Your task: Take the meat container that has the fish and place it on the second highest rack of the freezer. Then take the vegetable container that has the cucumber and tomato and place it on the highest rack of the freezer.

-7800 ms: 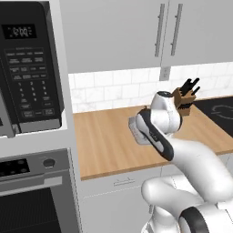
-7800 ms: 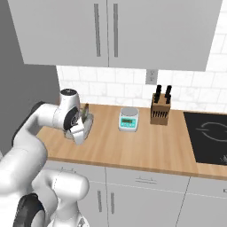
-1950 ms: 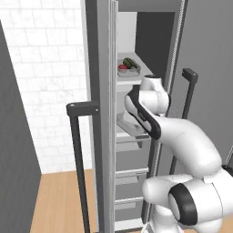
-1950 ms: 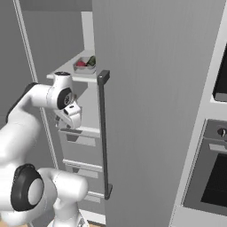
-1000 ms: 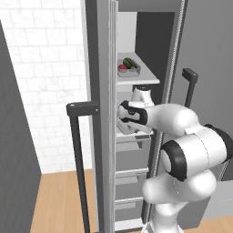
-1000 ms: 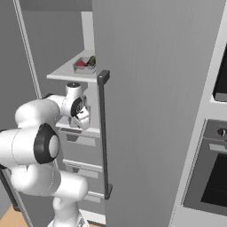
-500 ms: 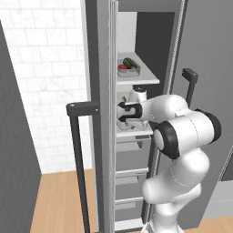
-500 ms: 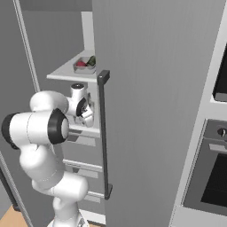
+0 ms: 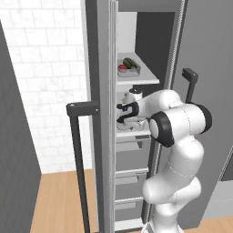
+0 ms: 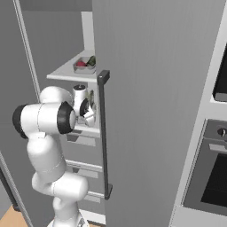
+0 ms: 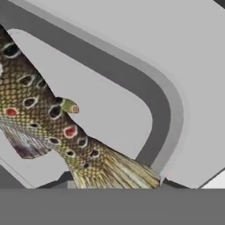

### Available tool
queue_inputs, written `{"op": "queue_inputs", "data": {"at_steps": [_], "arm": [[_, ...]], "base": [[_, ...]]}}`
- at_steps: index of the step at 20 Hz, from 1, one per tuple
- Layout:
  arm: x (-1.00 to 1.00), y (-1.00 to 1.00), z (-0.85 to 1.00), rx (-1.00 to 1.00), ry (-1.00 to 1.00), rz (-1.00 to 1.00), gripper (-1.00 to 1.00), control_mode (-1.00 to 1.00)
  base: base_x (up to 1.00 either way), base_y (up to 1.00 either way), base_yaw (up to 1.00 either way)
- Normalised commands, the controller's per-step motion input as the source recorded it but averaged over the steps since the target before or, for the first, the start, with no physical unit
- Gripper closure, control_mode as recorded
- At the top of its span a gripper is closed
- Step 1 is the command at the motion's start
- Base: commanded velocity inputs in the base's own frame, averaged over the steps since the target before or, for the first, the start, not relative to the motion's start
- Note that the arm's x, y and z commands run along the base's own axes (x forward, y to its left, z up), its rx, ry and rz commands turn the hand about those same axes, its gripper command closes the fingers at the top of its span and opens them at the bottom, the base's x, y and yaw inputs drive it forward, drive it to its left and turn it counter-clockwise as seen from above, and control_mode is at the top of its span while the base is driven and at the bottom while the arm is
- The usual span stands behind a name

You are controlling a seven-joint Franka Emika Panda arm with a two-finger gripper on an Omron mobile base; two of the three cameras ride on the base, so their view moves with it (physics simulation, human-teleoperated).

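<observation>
Glossy white arm, dark joints

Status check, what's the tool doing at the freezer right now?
Tool at second rack, grip state unclear. Fish in meat tray right under it. Veg tray on top rack. Nothing blocking.

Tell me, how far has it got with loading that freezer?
The vegetable container already sits on the highest rack. The claw is at the shelf below with the meat container, fish inside. Left: letting go and backing out.
</observation>
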Motion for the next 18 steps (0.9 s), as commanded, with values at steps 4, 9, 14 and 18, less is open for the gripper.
{"op": "queue_inputs", "data": {"at_steps": [4,9,14,18], "arm": [[-0.46,0.00,0.27,0.00,-0.27,-0.01,-1.00,-1.00],[-0.90,0.00,0.63,0.00,-0.39,0.00,-1.00,-1.00],[-1.00,0.00,0.85,0.00,-0.29,0.00,-1.00,-1.00],[-1.00,-0.05,1.00,0.01,-0.06,0.00,-1.00,-1.00]], "base": [[0.00,0.00,0.00],[0.00,0.00,0.00],[0.00,0.00,0.00],[0.00,0.00,0.00]]}}
